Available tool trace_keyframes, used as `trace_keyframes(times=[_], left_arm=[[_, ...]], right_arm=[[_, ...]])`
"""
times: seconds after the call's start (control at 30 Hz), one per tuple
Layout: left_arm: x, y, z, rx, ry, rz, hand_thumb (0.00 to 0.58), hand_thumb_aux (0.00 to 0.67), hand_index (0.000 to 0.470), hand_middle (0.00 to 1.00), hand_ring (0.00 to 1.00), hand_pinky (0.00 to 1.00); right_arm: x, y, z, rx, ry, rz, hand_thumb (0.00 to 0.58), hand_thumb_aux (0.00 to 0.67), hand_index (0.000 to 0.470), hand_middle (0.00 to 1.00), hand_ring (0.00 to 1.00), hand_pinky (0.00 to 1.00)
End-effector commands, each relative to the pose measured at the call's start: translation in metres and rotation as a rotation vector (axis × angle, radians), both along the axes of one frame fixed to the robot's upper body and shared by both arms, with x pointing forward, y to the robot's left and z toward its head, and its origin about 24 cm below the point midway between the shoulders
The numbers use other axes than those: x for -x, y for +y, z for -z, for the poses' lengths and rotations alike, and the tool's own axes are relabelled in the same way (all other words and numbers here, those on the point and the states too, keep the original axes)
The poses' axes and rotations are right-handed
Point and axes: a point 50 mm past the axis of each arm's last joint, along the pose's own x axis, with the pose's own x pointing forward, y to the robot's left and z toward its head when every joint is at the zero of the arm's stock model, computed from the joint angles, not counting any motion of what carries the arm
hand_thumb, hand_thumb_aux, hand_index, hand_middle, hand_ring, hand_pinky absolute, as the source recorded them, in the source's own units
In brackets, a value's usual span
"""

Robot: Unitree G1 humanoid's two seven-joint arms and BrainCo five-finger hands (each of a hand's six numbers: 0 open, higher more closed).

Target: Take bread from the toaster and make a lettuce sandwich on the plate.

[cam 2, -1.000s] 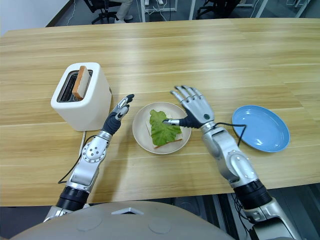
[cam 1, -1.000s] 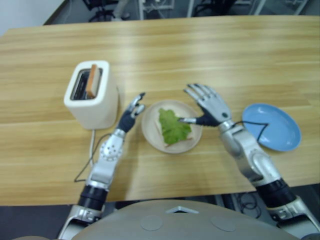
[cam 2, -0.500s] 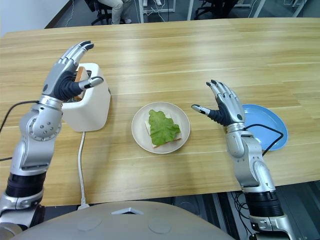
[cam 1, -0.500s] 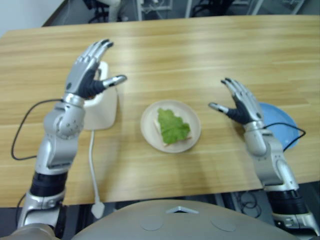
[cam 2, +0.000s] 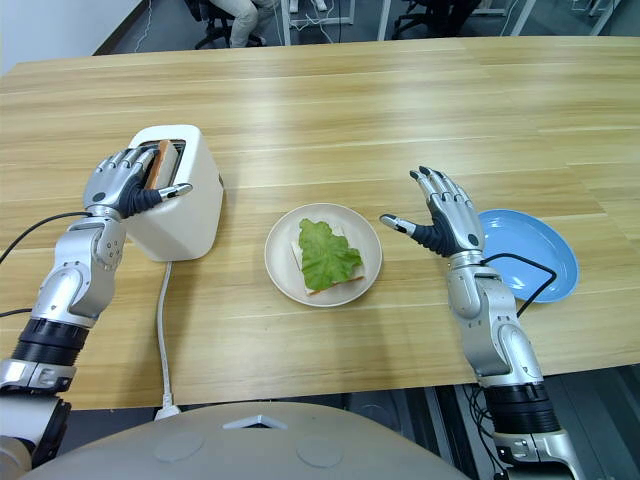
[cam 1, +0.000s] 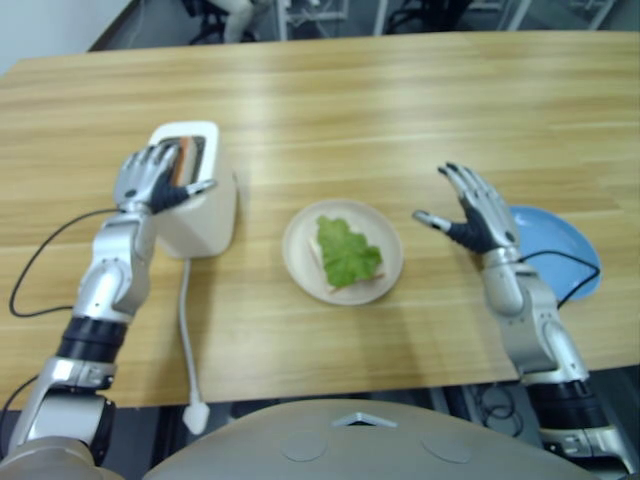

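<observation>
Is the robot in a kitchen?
Probably not; it looks like an office or lab. The toaster sits on a long wooden table, with office chairs behind it.

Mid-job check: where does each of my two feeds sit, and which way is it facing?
Left eye view: on the head, looking forward and down at the table; it shows the left hand at the toaster and the right hand, open, to the right of the plate.
Right eye view: on the same head, slightly to the right, aimed the same way; it shows both hands and forearms too.
Shared: toaster, lettuce on the plate, blue plate at far right.
</observation>
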Motion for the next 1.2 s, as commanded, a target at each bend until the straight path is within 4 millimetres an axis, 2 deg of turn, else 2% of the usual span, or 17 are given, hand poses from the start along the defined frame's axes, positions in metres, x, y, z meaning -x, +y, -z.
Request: trace_keyframes(times=[0.03, 0.43, 0.67, 0.7, 0.73, 0.77, 0.8, 0.93, 1.2], left_arm=[[0.001, 0.006, 0.008, -0.023, 0.037, -0.032, 0.000, 0.000, 0.000, 0.00, 0.00, 0.00], [0.005, 0.016, -0.007, -0.041, -0.043, -0.103, 0.000, 0.000, 0.000, 0.00, 0.00, 0.00], [0.005, 0.014, -0.001, -0.052, -0.011, -0.095, 0.000, 0.000, 0.000, 0.00, 0.00, 0.00], [0.005, 0.013, 0.001, -0.051, -0.007, -0.094, 0.251, 0.166, 0.114, 0.00, 0.00, 0.00], [0.005, 0.013, 0.002, -0.050, -0.006, -0.094, 0.485, 0.399, 0.274, 0.00, 0.00, 0.00], [0.005, 0.013, 0.002, -0.049, -0.007, -0.093, 0.580, 0.670, 0.460, 0.80, 0.80, 0.80], [0.005, 0.013, 0.002, -0.044, -0.010, -0.092, 0.580, 0.670, 0.460, 1.00, 1.00, 1.00], [0.006, 0.012, 0.002, -0.032, -0.015, -0.088, 0.580, 0.670, 0.460, 1.00, 1.00, 1.00], [0.008, 0.007, -0.024, 0.027, -0.183, -0.075, 0.580, 0.670, 0.460, 1.00, 1.00, 1.00]], right_arm=[[0.002, -0.001, 0.007, 0.017, 0.030, 0.006, 0.000, 0.000, 0.000, 0.00, 0.00, 0.00], [0.003, -0.001, 0.010, 0.030, 0.040, 0.005, 0.000, 0.000, 0.000, 0.00, 0.00, 0.00], [0.003, -0.001, 0.011, 0.034, 0.046, 0.003, 0.000, 0.000, 0.000, 0.00, 0.00, 0.00], [0.003, -0.001, 0.011, 0.035, 0.046, 0.003, 0.000, 0.000, 0.000, 0.00, 0.00, 0.00], [0.003, -0.001, 0.011, 0.036, 0.046, 0.002, 0.000, 0.000, 0.000, 0.00, 0.00, 0.00], [0.003, -0.001, 0.011, 0.037, 0.047, 0.002, 0.000, 0.000, 0.000, 0.00, 0.00, 0.00], [0.003, -0.002, 0.011, 0.038, 0.048, 0.001, 0.000, 0.000, 0.000, 0.00, 0.00, 0.00], [0.002, -0.003, 0.012, 0.042, 0.053, 0.002, 0.000, 0.000, 0.000, 0.00, 0.00, 0.00], [0.003, -0.003, 0.013, 0.043, 0.044, 0.002, 0.000, 0.000, 0.000, 0.00, 0.00, 0.00]])
